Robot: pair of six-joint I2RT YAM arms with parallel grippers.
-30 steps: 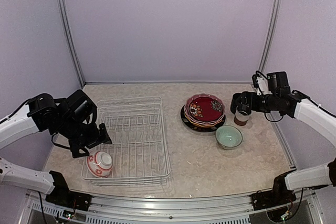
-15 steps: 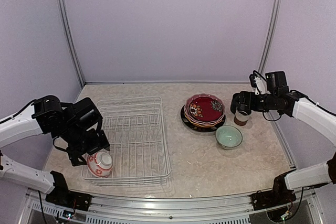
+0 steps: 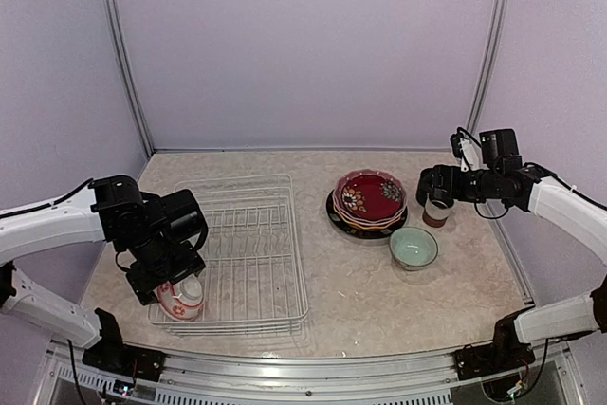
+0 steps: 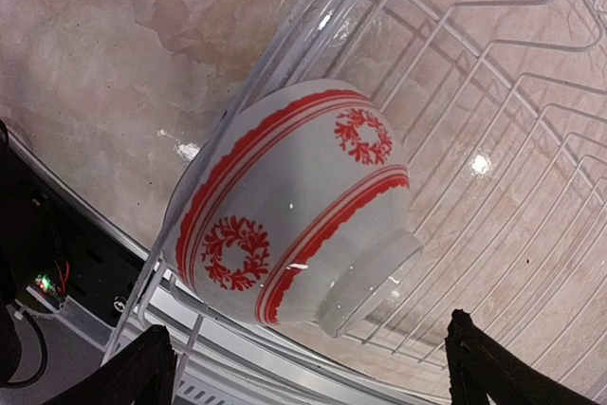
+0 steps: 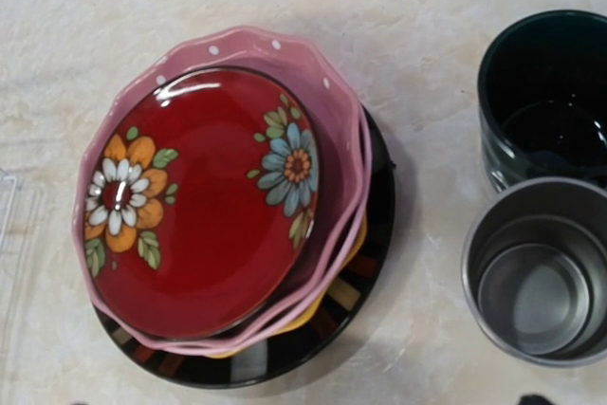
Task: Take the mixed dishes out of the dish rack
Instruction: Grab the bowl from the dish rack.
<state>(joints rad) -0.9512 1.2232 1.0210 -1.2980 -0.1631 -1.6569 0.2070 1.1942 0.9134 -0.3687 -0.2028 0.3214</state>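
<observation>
The white wire dish rack (image 3: 251, 234) sits left of centre. A red-patterned white bowl (image 3: 180, 297) lies tipped in its near-left corner. In the left wrist view the bowl (image 4: 285, 206) leans on the rack's rim (image 4: 313, 40) with its foot pointing down-right. My left gripper (image 3: 163, 277) hangs over it, open, one fingertip on each side (image 4: 142, 367) and clear of it. The dark red floral plate (image 3: 370, 193) rests on stacked pink and black plates (image 5: 313, 343). My right gripper (image 3: 432, 187) hovers open above the brown-white cup (image 3: 437, 213), holding nothing.
A pale-green bowl (image 3: 413, 247) stands in front of the plate stack. A dark teal cup (image 5: 545, 92) stands right beside the brown-white cup (image 5: 541, 267). Purple walls close in the back and sides, and a metal rail runs along the near edge (image 3: 313, 367).
My left arm has moved down, bringing its gripper closer to the bowl in the rack's corner. The right arm has barely moved.
</observation>
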